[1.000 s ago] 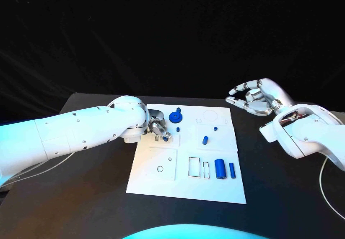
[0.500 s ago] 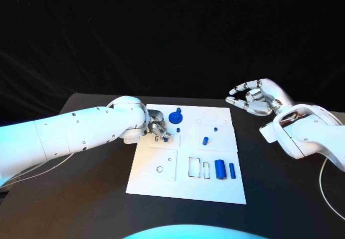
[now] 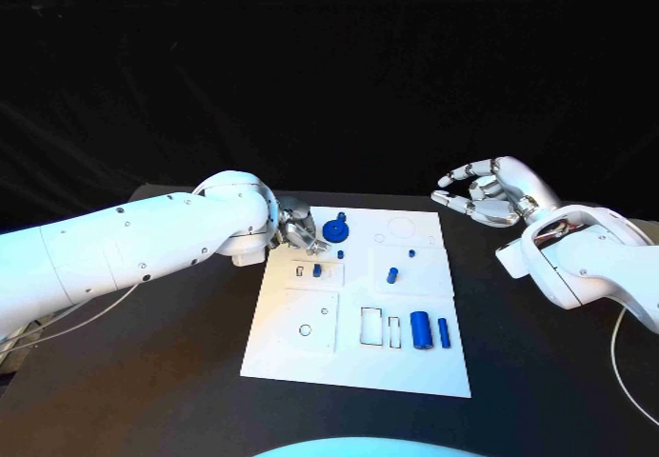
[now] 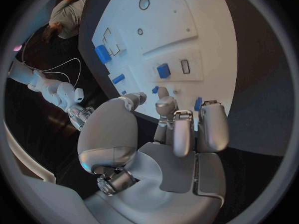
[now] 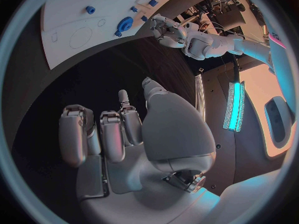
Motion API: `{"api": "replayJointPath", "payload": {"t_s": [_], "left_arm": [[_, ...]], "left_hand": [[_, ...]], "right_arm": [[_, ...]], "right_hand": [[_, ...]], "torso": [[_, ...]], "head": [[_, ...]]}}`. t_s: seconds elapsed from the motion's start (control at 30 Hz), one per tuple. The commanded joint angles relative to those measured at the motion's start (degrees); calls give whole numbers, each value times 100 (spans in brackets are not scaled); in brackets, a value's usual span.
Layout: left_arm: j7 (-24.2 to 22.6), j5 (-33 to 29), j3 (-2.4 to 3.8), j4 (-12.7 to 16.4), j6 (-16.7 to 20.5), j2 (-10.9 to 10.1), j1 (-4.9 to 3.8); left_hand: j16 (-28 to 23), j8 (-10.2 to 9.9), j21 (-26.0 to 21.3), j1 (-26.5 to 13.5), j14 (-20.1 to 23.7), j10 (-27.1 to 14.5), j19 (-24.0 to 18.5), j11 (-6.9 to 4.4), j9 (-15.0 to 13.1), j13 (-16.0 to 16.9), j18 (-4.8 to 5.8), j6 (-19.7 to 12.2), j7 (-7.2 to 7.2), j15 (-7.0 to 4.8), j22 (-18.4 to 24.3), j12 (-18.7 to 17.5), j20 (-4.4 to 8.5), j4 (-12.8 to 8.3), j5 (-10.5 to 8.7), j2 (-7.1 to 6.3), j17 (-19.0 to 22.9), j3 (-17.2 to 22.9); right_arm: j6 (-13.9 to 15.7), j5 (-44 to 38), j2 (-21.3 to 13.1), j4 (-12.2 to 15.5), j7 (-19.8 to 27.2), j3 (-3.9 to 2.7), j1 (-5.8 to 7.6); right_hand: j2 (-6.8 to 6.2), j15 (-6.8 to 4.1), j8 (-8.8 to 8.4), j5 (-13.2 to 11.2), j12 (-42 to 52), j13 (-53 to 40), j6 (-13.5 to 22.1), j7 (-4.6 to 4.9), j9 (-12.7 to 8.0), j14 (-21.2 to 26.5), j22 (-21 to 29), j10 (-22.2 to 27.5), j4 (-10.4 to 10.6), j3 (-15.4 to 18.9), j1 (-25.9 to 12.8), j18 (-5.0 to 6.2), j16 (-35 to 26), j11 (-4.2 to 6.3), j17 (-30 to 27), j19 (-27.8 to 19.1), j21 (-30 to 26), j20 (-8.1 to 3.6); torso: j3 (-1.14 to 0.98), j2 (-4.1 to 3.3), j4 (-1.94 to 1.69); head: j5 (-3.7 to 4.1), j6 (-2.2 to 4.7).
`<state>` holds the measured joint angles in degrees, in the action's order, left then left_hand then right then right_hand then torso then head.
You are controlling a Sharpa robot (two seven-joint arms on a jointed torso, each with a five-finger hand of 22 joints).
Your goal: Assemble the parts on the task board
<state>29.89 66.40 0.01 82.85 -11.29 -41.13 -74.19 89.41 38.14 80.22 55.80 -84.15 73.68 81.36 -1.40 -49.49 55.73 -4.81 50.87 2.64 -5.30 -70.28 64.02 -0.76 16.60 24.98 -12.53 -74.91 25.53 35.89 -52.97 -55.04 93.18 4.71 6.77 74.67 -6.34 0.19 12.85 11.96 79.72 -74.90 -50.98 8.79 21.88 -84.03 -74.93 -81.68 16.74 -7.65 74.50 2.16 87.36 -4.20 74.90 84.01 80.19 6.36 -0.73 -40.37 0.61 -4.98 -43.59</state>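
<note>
The white task board (image 3: 309, 352) lies in the middle of the black table. Over its far left corner hovers my left hand (image 3: 300, 231), fingers curled together, holding nothing; the left wrist view shows the same hand (image 4: 177, 129) empty. A small blue block (image 3: 316, 270) sits in a recess just in front of it. A blue gear-shaped part (image 3: 335, 227) stands right of the hand. Small blue pegs (image 3: 393, 275) stand mid-board. Two blue cylinders (image 3: 422, 329) lie near the right edge. My right hand (image 3: 488, 190) hangs closed and empty beyond the board's far right corner.
Empty outlined recesses (image 3: 372, 323) and a ring mark (image 3: 305, 330) show on the board's near half. The table's far edge (image 3: 412, 195) runs just behind the board. My left forearm (image 3: 124, 249) crosses the table's left side.
My left hand has drawn back from the small blue block toward the board's far left corner, leaving the block in its recess. The right hand has barely moved.
</note>
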Motion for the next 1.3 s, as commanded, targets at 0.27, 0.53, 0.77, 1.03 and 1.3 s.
{"api": "replayJointPath", "payload": {"t_s": [0.27,0.53,0.77,1.03,1.3], "left_arm": [[-72,-205,69,-612,-230,124,-353],[-115,-71,29,-1336,-461,461,-409],[-94,-20,-106,-1843,-795,710,-386],[-77,-3,-173,-2140,-925,857,-341],[-71,-33,-203,-2238,-1005,917,-308]], "left_hand": [[-36,-517,-125,211,-539,-232,-99,155,356,-244,48,-250,184,181,152,-182,-125,5,-39,30,-1366,-219],[-26,-624,-131,278,-543,-299,-105,188,448,-305,46,-264,220,211,154,-224,-151,3,-47,23,-1380,-268],[-39,-712,-160,317,-536,-361,-135,215,536,-360,35,-236,246,239,198,-253,-179,10,-207,38,-1362,-351],[-36,-734,-164,307,-537,-371,-141,221,565,-361,33,-212,250,246,202,-245,-187,17,-276,72,-1365,-386],[-31,-741,-164,298,-539,-373,-142,222,575,-359,33,-201,251,248,201,-239,-190,17,-310,84,-1372,-403]], "right_arm": [[-15,3,13,-28,44,-1,-3],[-30,9,46,-60,45,-1,-9],[-38,13,57,-70,45,-1,-21],[-39,14,60,-64,44,-1,-27],[-40,14,72,-69,47,-1,-28]], "right_hand": [[16,-38,21,26,-29,-519,39,6,6,-396,-786,44,-10,42,-67,34,-29,13,615,89,-17,-59],[16,-38,21,26,-29,-519,39,6,6,-396,-786,44,-10,42,-67,34,-29,13,615,89,-17,-59],[18,-39,24,31,-29,-519,40,6,7,-396,-785,44,-11,44,-71,34,-30,14,614,89,-20,-59],[18,-39,24,31,-29,-519,40,6,7,-396,-785,44,-11,44,-71,34,-30,14,614,89,-20,-59],[22,-39,28,41,-28,-519,42,5,8,-395,-786,43,-14,46,-73,34,-31,14,612,90,-19,-59]], "torso": [[-1,-12,10],[1,-20,10],[1,-22,19],[2,-16,4],[3,-14,10]], "head": [[-32,66],[-57,78],[-65,57],[-53,33],[-56,26]]}}
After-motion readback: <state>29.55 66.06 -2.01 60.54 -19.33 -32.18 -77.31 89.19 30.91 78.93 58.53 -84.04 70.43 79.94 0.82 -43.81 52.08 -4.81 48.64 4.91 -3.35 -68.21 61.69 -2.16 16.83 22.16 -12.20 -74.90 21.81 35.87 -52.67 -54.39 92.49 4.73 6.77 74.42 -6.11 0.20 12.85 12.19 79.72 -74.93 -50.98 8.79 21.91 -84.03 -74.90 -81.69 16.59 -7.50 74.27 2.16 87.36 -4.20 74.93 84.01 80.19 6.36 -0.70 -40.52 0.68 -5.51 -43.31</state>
